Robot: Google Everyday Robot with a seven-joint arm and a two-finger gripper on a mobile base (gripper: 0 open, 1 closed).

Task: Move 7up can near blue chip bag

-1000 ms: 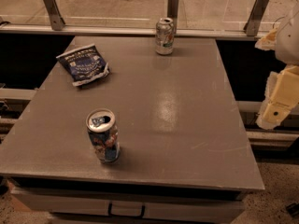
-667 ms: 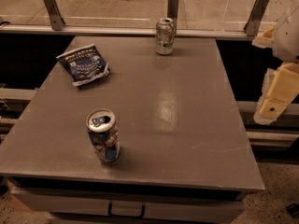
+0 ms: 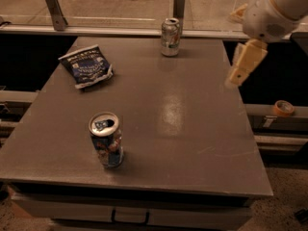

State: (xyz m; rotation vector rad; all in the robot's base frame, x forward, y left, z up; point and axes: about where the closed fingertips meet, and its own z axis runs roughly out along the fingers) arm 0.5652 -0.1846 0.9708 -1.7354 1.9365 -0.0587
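The 7up can (image 3: pixel 170 37) stands upright at the far edge of the grey table (image 3: pixel 192 129), near the middle. The blue chip bag (image 3: pixel 86 66) lies flat at the far left of the table, well apart from the can. My gripper (image 3: pixel 240 66) hangs in the air over the table's right edge, to the right of and nearer than the 7up can, holding nothing I can see.
A blue, colourfully printed can (image 3: pixel 106 139) with an open top stands near the front left of the table. A roll of tape (image 3: pixel 283 108) lies on a ledge off the right side. A rail with posts (image 3: pixel 179 4) runs behind the table.
My arm has swung left, from beyond the table's right side to over its right edge. The cans and the bag have not moved.
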